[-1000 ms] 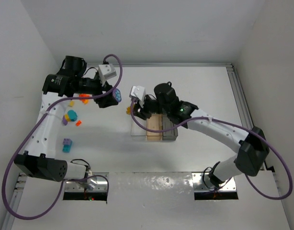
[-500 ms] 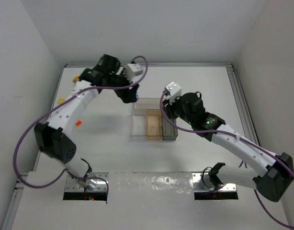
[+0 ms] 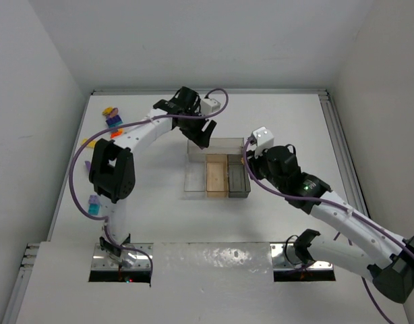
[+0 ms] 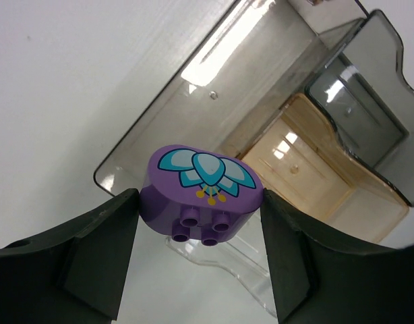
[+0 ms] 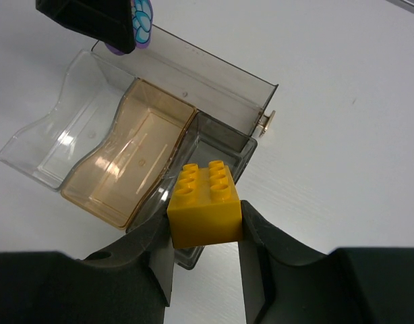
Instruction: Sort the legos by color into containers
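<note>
My left gripper [image 3: 201,132] hovers over the back left corner of the clear tray's long narrow bin [image 3: 224,144]. It is shut on a purple rounded lego [image 4: 203,189] printed with a teal flower. My right gripper [image 3: 251,160] hangs above the right end of the grey bin [image 3: 238,181], shut on a yellow eight-stud brick [image 5: 205,206]. In the right wrist view the clear bin [image 5: 52,142], amber bin [image 5: 126,162], grey bin [image 5: 220,145] and long bin [image 5: 214,77] hold no bricks. Below the purple lego lie the long bin [image 4: 227,88] and amber bin [image 4: 315,169].
Loose legos lie along the table's left side: a yellow, purple and blue cluster [image 3: 112,117], an orange piece [image 3: 116,133], a yellow piece [image 3: 86,142] and a purple-and-teal stack [image 3: 94,204]. The left arm's elbow [image 3: 111,172] stands among them. Walls close in on both sides.
The left arm swung from the far left across to the tray's back edge, carrying the purple lego. The right gripper moved rightward from the tray's left side to beside the grey bin.
</note>
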`<state>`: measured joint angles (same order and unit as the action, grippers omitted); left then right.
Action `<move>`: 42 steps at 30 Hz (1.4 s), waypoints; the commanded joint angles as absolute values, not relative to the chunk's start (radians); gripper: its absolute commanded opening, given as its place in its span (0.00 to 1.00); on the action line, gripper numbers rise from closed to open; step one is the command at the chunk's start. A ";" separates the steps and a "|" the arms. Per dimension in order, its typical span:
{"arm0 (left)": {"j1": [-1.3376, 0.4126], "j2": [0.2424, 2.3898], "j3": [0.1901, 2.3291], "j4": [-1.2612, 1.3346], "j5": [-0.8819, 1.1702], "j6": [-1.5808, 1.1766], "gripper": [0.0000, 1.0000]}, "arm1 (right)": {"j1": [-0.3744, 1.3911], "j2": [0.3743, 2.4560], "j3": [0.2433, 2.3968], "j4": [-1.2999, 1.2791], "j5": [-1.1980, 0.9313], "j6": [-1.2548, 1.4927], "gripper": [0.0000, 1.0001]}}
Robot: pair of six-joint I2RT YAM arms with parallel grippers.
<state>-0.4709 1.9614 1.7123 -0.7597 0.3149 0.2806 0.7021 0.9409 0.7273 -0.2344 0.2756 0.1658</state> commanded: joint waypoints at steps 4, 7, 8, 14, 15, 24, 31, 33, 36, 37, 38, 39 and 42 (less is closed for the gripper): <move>-0.480 1.971 1.692 -0.634 0.281 0.247 0.41 | 0.703 0.957 0.758 -0.219 0.270 0.184 0.00; -0.480 1.979 1.701 -0.650 0.276 0.252 0.53 | 0.701 0.992 0.779 -0.232 0.226 0.187 0.00; -0.479 1.977 1.695 -0.660 0.278 0.261 0.55 | 0.701 0.999 0.785 -0.232 0.206 0.189 0.00; -0.479 1.947 1.689 -0.681 0.301 0.271 0.62 | 0.701 1.034 0.798 -0.190 0.152 0.172 0.00; -0.479 1.944 1.686 -0.683 0.310 0.272 0.64 | 0.701 1.040 0.801 -0.190 0.138 0.172 0.00; -0.480 1.964 1.680 -0.687 0.293 0.261 0.88 | 0.701 1.083 0.830 -0.184 0.112 0.153 0.00; -0.479 1.957 1.768 -0.704 0.282 0.256 0.94 | 0.701 1.086 0.831 -0.183 0.094 0.153 0.00; -0.477 1.936 1.796 -0.722 0.278 0.256 0.92 | 0.701 1.109 0.833 -0.186 0.051 0.150 0.00; -0.465 1.888 1.853 -0.784 0.206 0.255 0.89 | 0.703 1.181 0.839 -0.186 -0.058 0.134 0.00; -0.454 1.855 1.850 -0.796 0.183 0.256 0.87 | 0.703 1.207 0.847 -0.189 -0.070 0.129 0.00; -0.421 1.839 1.845 -0.807 0.148 0.252 0.85 | 0.703 1.235 0.856 -0.192 -0.072 0.127 0.00; -0.398 1.807 1.824 -0.831 0.143 0.247 0.84 | 0.703 1.291 0.880 -0.202 -0.068 0.118 0.00; -0.267 1.761 1.772 -0.893 0.143 0.223 0.84 | 0.703 1.396 0.949 -0.233 -0.052 0.107 0.00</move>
<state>-0.3958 1.8553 1.7924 -0.8162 0.2008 0.2531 0.7025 1.3327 0.8661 -0.2291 -0.0277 0.1310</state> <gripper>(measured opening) 0.838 0.370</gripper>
